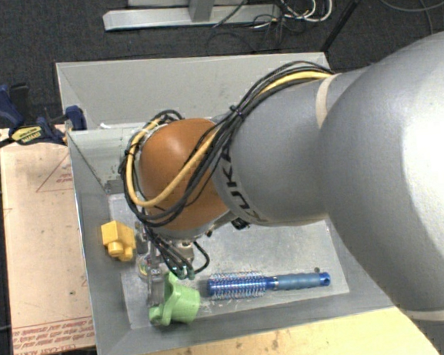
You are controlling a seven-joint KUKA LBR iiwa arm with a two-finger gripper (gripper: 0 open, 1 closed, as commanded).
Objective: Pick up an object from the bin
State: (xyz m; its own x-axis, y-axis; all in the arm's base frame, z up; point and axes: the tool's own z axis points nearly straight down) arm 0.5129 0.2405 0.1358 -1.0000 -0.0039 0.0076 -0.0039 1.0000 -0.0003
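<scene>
My gripper point(152, 278) hangs low in the lower left of the frame, in the lower left corner of the grey metal bin point(198, 82). Its tip is just beside a green plastic piece point(175, 307), smooth and flared like a small cup. They may be touching, and I cannot tell whether my gripper is released or clenched. Right of the green piece lies a blue hairbrush point(266, 283) with a bristly round head and a slim, straight handle. A chunky yellow block point(119, 240) sits further up by the left wall. Above my gripper bulges my glossy orange cover point(179, 173), looped with black and yellow cables point(204, 147). My matte grey arm point(343, 154) carries the letters "UK".
</scene>
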